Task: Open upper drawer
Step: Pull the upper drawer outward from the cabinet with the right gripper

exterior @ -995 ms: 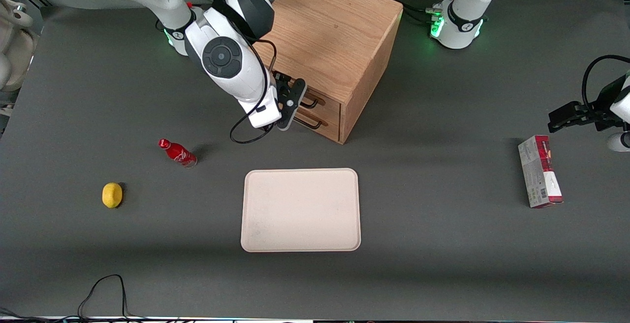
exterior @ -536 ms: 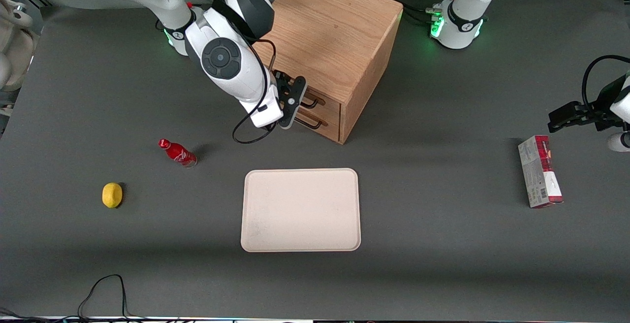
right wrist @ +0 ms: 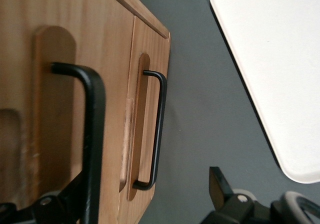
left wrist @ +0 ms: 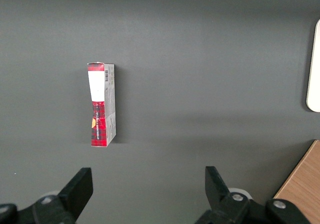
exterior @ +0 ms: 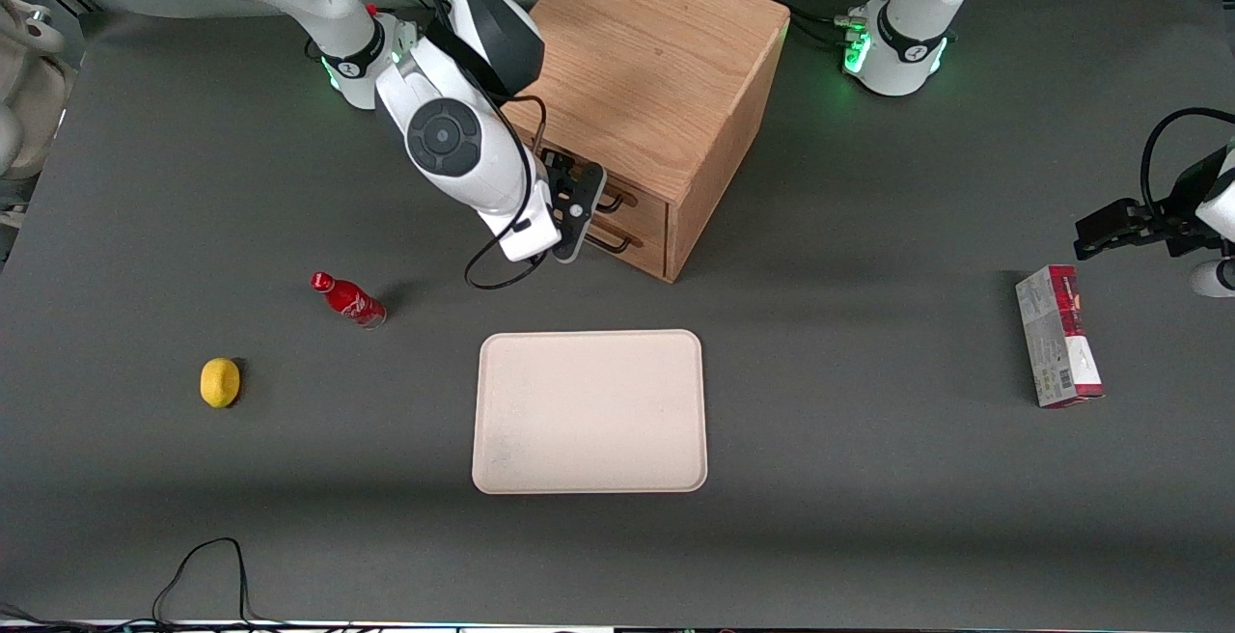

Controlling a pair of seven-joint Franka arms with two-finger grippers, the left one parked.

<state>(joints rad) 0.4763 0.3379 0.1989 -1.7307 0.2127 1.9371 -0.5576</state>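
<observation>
The oak cabinet (exterior: pixel 656 44) stands at the back of the table, its two drawers facing the working arm's end. The upper drawer (exterior: pixel 644 206) (right wrist: pixel 55 84) looks shut, and its black bar handle (exterior: pixel 617 197) (right wrist: pixel 95 134) runs close along the inside of one finger (right wrist: pixel 60 206). My gripper (exterior: pixel 579 208) (right wrist: pixel 145 184) hangs open right in front of the drawer fronts. Lower down, the twin drawer (right wrist: pixel 150 49) shows its own handle (exterior: pixel 617 243) (right wrist: pixel 159 129). Nothing is gripped.
A cream tray (exterior: pixel 589 411) (right wrist: pixel 270 59) lies nearer the front camera than the cabinet. A red bottle (exterior: pixel 347 298) and a lemon (exterior: pixel 220 382) sit toward the working arm's end. A red-and-white box (exterior: pixel 1056 348) (left wrist: pixel 101 104) lies toward the parked arm's end.
The arm has barely moved, keeping the open gripper in front of the drawer handles. The drawers have not moved.
</observation>
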